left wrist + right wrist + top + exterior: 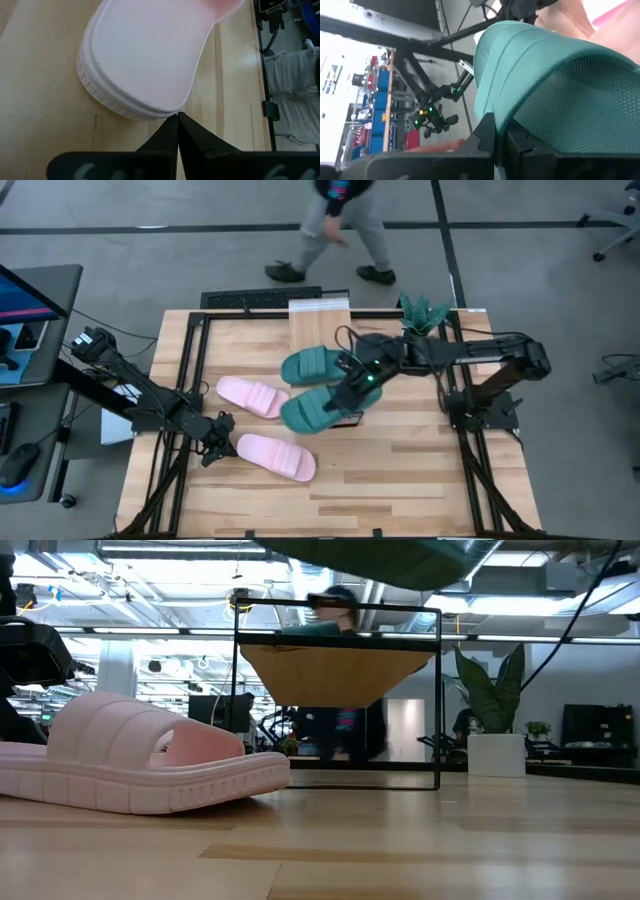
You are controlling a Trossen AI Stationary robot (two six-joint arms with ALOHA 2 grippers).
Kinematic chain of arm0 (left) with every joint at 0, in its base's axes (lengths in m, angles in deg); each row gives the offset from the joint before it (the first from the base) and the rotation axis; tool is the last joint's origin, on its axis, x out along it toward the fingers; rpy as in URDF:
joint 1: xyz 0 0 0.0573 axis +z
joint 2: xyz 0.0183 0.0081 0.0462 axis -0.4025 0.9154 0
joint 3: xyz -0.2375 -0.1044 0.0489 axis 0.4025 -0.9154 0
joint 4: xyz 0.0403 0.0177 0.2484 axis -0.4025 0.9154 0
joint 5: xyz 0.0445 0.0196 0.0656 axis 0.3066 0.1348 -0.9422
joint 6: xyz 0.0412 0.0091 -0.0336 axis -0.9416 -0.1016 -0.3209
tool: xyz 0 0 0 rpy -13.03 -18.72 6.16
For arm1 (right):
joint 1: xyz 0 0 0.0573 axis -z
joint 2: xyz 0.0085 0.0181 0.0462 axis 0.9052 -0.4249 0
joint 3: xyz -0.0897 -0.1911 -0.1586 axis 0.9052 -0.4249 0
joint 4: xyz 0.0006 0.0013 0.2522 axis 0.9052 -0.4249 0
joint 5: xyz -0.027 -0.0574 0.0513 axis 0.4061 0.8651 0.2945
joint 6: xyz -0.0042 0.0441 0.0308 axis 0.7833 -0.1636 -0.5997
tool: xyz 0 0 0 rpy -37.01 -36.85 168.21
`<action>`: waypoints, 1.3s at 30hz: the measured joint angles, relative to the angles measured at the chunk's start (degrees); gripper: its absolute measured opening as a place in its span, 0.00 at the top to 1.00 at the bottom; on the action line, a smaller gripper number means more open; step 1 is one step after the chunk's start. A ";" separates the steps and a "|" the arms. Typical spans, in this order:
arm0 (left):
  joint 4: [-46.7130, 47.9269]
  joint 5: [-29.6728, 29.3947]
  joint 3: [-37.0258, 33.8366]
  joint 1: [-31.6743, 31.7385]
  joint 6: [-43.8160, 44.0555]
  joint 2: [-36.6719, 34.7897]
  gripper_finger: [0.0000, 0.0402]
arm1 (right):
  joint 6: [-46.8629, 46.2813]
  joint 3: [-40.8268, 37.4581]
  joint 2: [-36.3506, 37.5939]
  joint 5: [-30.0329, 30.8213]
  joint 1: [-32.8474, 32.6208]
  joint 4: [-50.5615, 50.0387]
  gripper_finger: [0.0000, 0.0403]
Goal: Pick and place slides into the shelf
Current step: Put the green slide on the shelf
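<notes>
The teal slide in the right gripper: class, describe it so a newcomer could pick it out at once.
Find the wooden table, then the shelf at its far edge. One dark teal slide lies on it and another is held in the air; take the nearer slide, beside the pink slide. Unlike the other teal slide, it is clamped by the right gripper.

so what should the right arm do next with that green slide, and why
Probably carry it toward the shelf. The right gripper is shut on the teal slide, which the low view shows lifted off the table. The left gripper waits shut beside a pink slide.
</notes>
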 joint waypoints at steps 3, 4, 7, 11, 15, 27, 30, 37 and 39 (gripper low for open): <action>0.00 0.00 0.01 0.00 0.01 0.00 1.00 | -0.93 2.27 -2.52 -0.72 1.33 0.08 1.00; 0.02 0.00 0.01 0.00 -0.01 0.00 1.00 | -1.03 2.75 -3.12 -0.76 1.73 0.00 1.00; 0.02 0.00 0.00 0.00 0.01 0.00 1.00 | -2.21 3.74 -4.60 -0.81 2.62 0.49 1.00; 0.02 0.00 0.00 0.00 0.00 0.00 1.00 | -4.46 3.72 -5.42 -0.55 3.30 0.17 1.00; 0.02 0.00 -0.01 0.00 -0.01 0.00 1.00 | -6.96 3.78 -5.90 -0.27 3.69 0.90 1.00; 0.02 0.00 0.01 0.00 -0.01 0.00 1.00 | -12.47 3.67 -7.13 -0.08 4.52 -0.09 1.00; 0.02 0.00 0.00 0.00 0.01 0.00 1.00 | -13.50 3.67 -7.13 0.08 4.78 -1.18 1.00; 0.02 0.00 0.01 0.00 0.01 0.00 1.00 | -15.26 3.65 -7.15 0.58 4.82 -3.34 1.00; 0.02 0.00 0.01 0.00 -0.01 0.00 1.00 | -15.88 3.65 -7.15 1.07 5.04 -3.67 1.00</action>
